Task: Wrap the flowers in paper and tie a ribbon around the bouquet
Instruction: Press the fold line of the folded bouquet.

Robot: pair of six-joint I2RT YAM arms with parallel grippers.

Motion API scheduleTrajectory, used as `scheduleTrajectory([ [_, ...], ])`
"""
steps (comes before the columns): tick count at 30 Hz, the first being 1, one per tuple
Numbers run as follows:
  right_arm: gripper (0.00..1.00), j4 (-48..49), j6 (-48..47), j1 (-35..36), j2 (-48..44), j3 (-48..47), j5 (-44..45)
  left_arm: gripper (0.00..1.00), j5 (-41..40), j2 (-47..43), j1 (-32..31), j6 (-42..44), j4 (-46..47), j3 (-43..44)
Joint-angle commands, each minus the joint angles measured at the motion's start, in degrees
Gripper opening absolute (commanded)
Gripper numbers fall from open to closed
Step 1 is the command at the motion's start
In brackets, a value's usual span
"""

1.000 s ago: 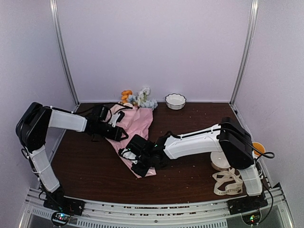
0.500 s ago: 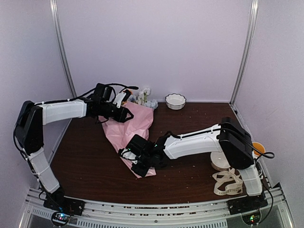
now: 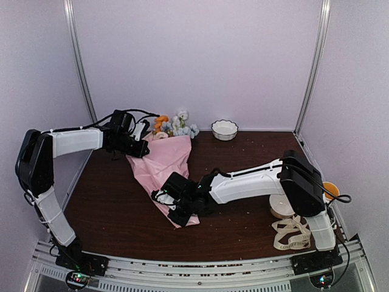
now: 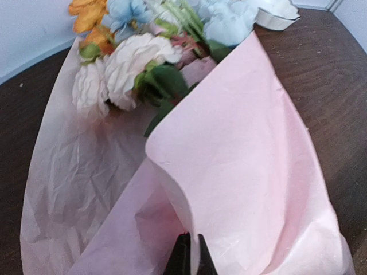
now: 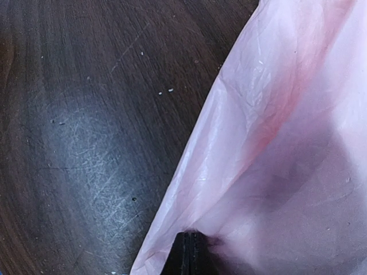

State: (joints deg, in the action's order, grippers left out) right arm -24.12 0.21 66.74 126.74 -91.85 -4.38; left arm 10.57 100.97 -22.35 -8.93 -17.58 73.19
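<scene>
We show the left end effector [image 3: 141,149] [image 4: 187,255] with its jaws closed, pinching a folded edge of the paper [image 3: 163,165] [image 4: 246,149] at the sheet's far left side. The right end effector [image 3: 177,215] [image 5: 187,247] is likewise closed, gripping the paper [image 5: 287,126] at its near, narrow end. Between them the pink sheet lies across the surface [image 3: 109,213], folded partly over the flowers [image 3: 176,125] [image 4: 135,63], whose blooms emerge at the far end, near a white bowl [image 3: 224,129]. We find the ribbon [image 3: 292,234] heaped at the near right, well apart from both end effectors.
</scene>
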Motion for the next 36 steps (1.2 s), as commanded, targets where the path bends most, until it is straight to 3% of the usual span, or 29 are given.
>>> scheduleTrajectory([
  [1,0.0,-5.2,0.6,0.7,4.2,3.5,-3.1,0.0,-2.3,3.3,3.4,-0.4,2.2,-2.1],
  [17,0.0,-3.6,-1.0,0.7,-1.5,9.4,-6.7,0.0,-4.8,13.3,6.5,0.9,7.1,-2.1],
  [26,0.0,-2.7,-1.8,-2.2,-14.5,11.4,-19.0,0.0,-2.8,13.5,6.5,0.8,7.3,-2.8],
  [30,0.16,3.6,9.4,-8.1,-18.6,14.1,-25.2,0.0,-2.0,12.9,6.6,0.7,8.6,-3.9],
  [31,0.24,5.6,13.1,-9.9,-18.9,15.1,-26.3,0.0,-2.0,12.8,6.5,0.8,8.6,-4.0],
  [33,0.49,9.6,21.0,-13.6,-19.0,17.2,-27.9,0.0,-2.2,12.8,6.5,0.9,8.5,-4.0],
  [36,0.7,16.7,28.5,-16.9,-19.0,20.3,-29.3,0.0,-1.8,12.4,6.5,0.9,8.5,-4.3],
])
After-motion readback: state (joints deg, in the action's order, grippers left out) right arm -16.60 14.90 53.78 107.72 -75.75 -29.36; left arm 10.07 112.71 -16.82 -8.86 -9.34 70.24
